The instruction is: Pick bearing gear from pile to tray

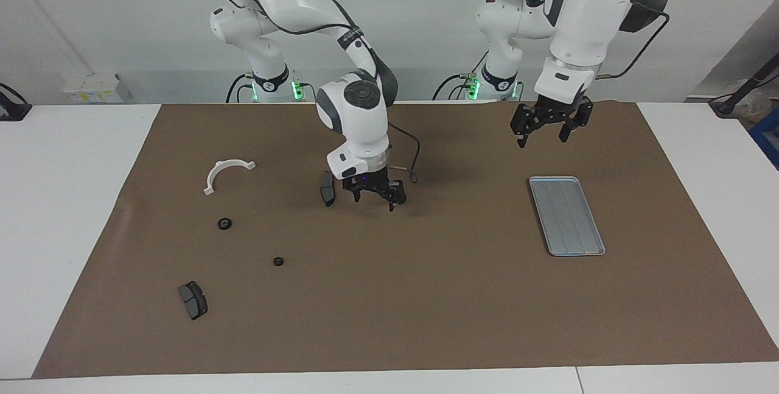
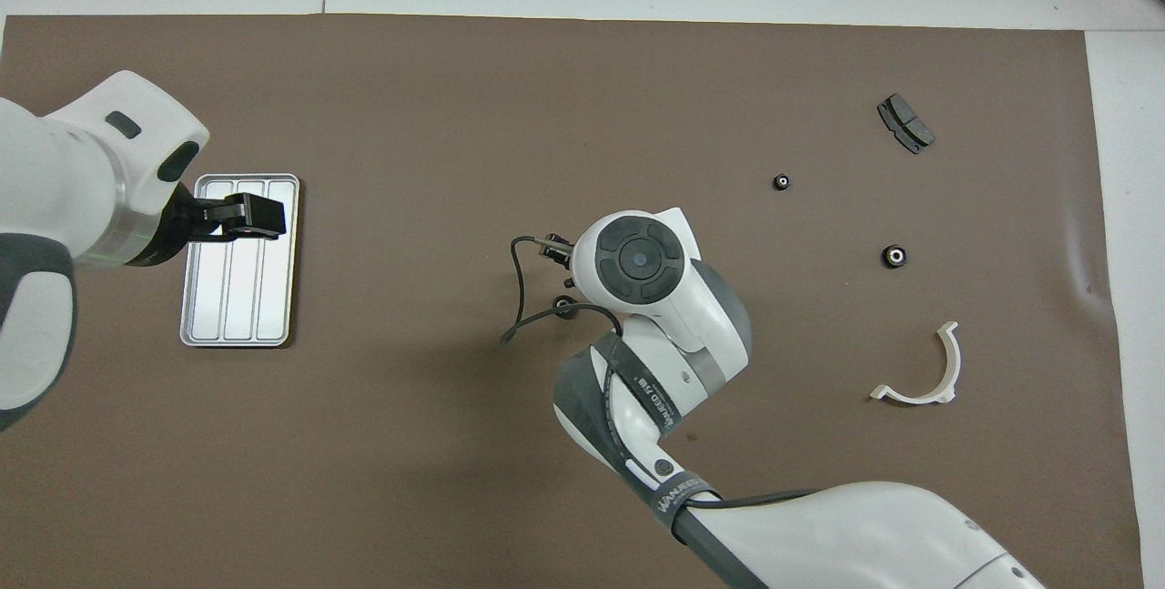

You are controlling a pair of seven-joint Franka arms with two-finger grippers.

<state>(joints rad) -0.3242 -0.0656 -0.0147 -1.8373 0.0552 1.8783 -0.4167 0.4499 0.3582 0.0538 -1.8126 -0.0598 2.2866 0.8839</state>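
The pile lies scattered toward the right arm's end of the mat: a white curved bracket (image 1: 226,173) (image 2: 924,370), two small black rings (image 1: 225,223) (image 1: 278,261) (image 2: 894,256) (image 2: 781,181), and a dark brake pad (image 1: 193,299) (image 2: 905,123) farthest from the robots. A second brake pad (image 1: 327,189) lies close beside my right gripper (image 1: 375,200), which is open, empty and low over the mat's middle. The overhead view hides that gripper under its own wrist. The silver tray (image 1: 566,217) (image 2: 238,298) holds nothing. My left gripper (image 1: 543,137) (image 2: 250,216) hangs open and empty, raised above the tray's area.
A brown mat (image 1: 426,309) covers the white table. A black cable (image 2: 519,298) loops from the right wrist just above the mat.
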